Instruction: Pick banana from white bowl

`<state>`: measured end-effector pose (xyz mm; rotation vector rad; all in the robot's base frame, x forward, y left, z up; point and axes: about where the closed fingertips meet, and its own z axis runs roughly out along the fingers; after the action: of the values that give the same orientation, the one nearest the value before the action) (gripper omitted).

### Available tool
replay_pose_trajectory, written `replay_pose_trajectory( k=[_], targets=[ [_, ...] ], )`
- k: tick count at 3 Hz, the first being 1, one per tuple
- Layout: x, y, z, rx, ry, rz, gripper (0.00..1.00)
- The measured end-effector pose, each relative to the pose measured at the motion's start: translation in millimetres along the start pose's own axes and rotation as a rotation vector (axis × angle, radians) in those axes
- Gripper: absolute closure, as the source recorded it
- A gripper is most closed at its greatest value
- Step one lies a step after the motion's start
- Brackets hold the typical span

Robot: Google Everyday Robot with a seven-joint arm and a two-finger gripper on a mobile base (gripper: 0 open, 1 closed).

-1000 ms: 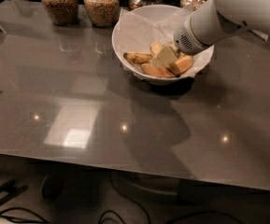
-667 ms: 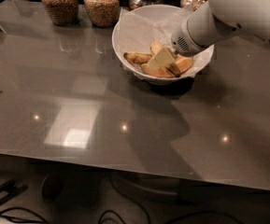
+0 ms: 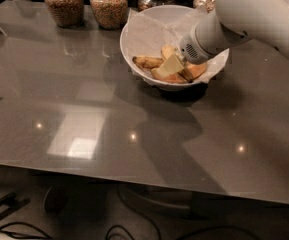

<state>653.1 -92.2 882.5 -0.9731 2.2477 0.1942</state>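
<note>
Camera view, near to far. Glossy grey table, light glints toward the near edge. Past the middle, toward the far right corner, white bowl lined with crinkled paper, holding several bananas. Among them the banana: short, pale yellow, at the back of the heap. White arm slanting down from the right edge, gripper lowered among the fruit, just beside the banana; open or closed, impossible to tell. Along the far edge, glass jars of brown grain.
</note>
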Motion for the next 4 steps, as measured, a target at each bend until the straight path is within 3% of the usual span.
replay_pose_trajectory(
  k=[2,3,4],
  targets=[
    [0.8,-1.3,6.1,0.012,0.000,0.015,0.81],
    [-9.2,1.0,-5.8,0.023,-0.040,-0.007,1.00],
    [-22.0,3.2,-29.9,0.039,-0.093,-0.042,1.00]
  ],
)
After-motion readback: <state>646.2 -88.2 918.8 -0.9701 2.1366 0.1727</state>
